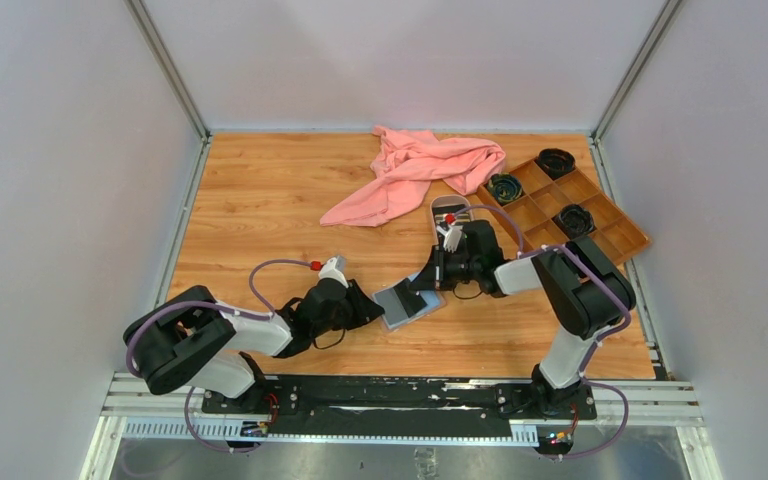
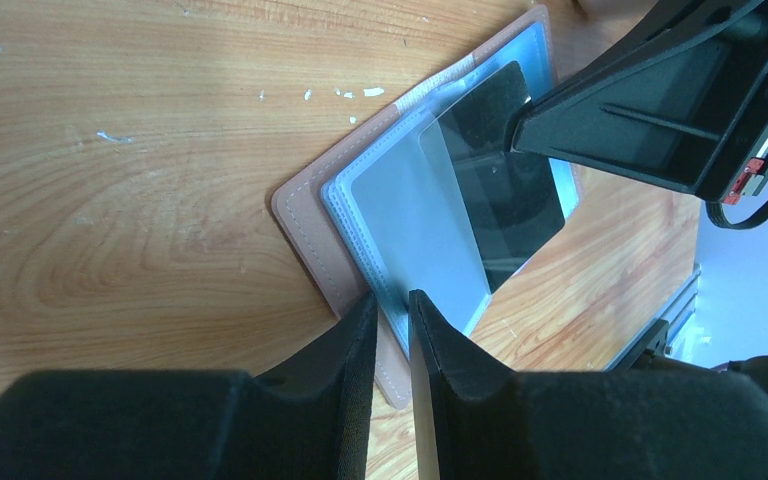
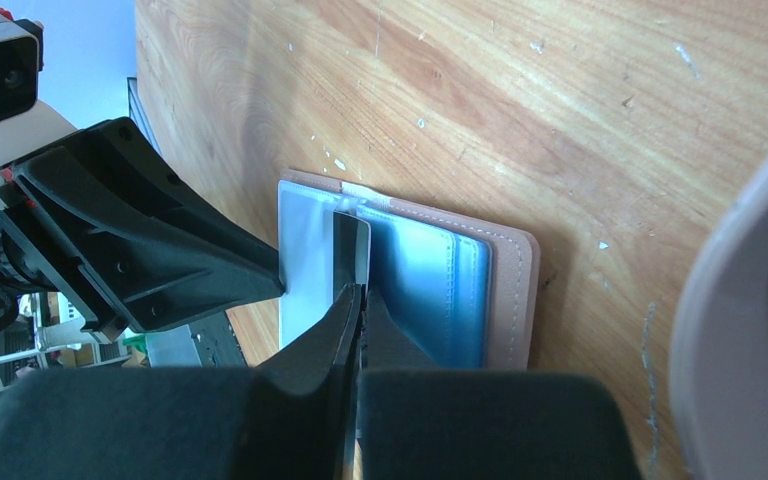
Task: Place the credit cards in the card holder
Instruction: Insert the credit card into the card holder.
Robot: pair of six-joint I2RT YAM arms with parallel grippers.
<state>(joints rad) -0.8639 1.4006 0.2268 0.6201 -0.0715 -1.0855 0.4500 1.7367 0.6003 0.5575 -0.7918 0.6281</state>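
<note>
The card holder (image 1: 405, 303) lies open on the wooden table between the two arms, pinkish-tan cover (image 2: 305, 225) down and grey-blue clear sleeves (image 2: 410, 210) up. My left gripper (image 2: 392, 305) is shut on its near edge, with one clear sleeve standing raised. My right gripper (image 3: 360, 292) is shut on a black credit card (image 2: 505, 180). The card's far end lies among the sleeves, under the raised one. In the right wrist view the card (image 3: 352, 245) shows edge-on in front of the holder (image 3: 510, 290). The left gripper's fingers (image 3: 210, 260) sit just to the card's left.
A pink cloth (image 1: 415, 170) lies crumpled at the back. A brown compartment tray (image 1: 570, 205) with three dark round items stands at the back right. The oval pink-rimmed tray (image 1: 447, 208) sits just behind the right arm. Grey walls close in the table.
</note>
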